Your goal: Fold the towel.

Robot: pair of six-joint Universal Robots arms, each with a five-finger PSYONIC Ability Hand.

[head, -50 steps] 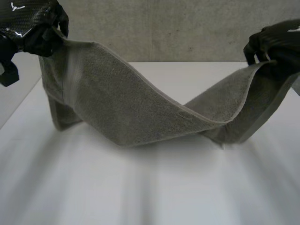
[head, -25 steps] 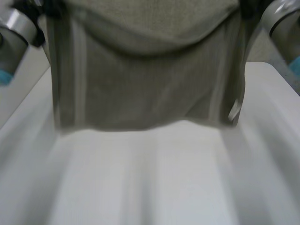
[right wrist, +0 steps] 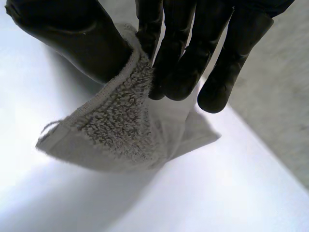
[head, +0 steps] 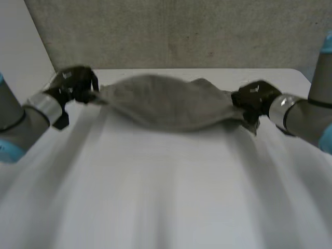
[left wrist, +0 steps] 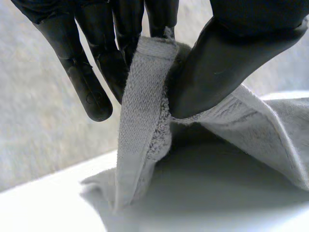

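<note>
Towel (head: 166,106) stretched low over table (head: 166,202) | left robot hand (head: 72,85) pinches one end | right robot hand (head: 254,97) pinches other

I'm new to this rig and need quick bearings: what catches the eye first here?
A grey towel stretches low across the far side of the white table. The left hand pinches one end of it, and the right hand pinches the other.

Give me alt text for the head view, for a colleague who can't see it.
A grey towel spans the far part of the white table, bunched and sagging between the two black hands. The left hand grips one end and the right hand the other, with a grey wall behind.
</note>
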